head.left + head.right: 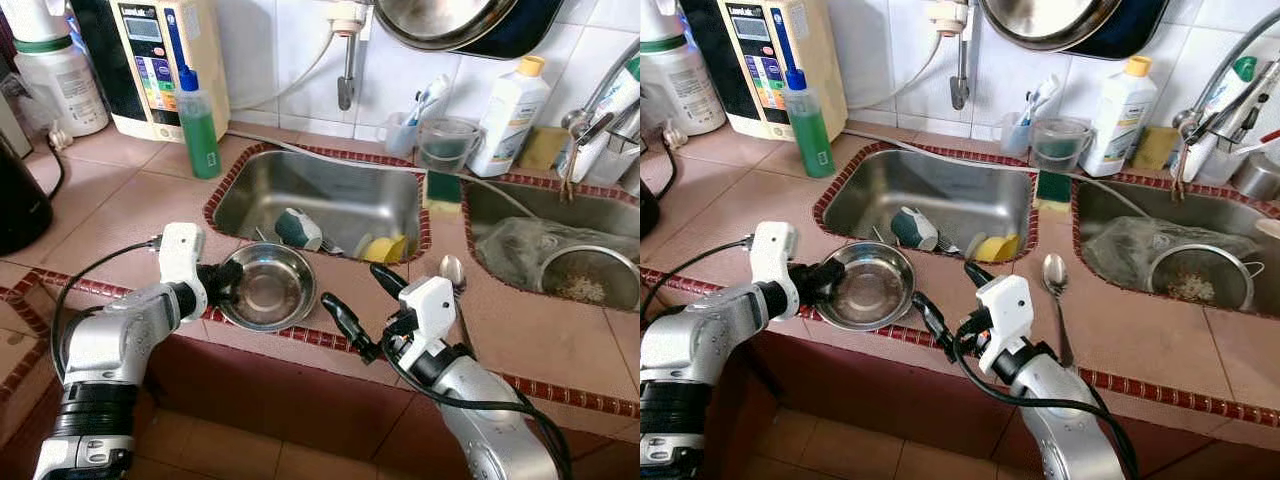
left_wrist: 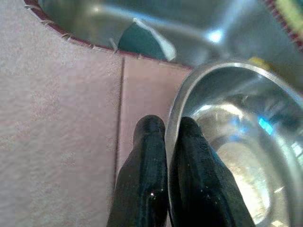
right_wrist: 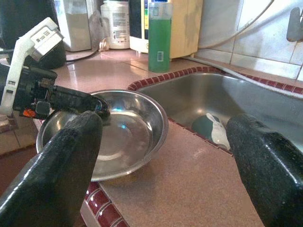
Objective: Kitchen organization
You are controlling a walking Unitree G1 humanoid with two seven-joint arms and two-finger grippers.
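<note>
Left end effector [image 1: 222, 283] clamped on rim of steel bowl [image 1: 268, 288] at table [image 1: 120, 200] edge — right end effector [image 1: 362, 308] spread wide, just beside bowl's other side.

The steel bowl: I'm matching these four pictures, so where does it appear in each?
Left eye view: bowl on the counter edge, lower centre, left gripper pinching its rim.
Right eye view: lower left.
Left wrist view: right half, rim between the fingers.
Right wrist view: centre left.
Shared landmark: the sink just behind it.
</note>
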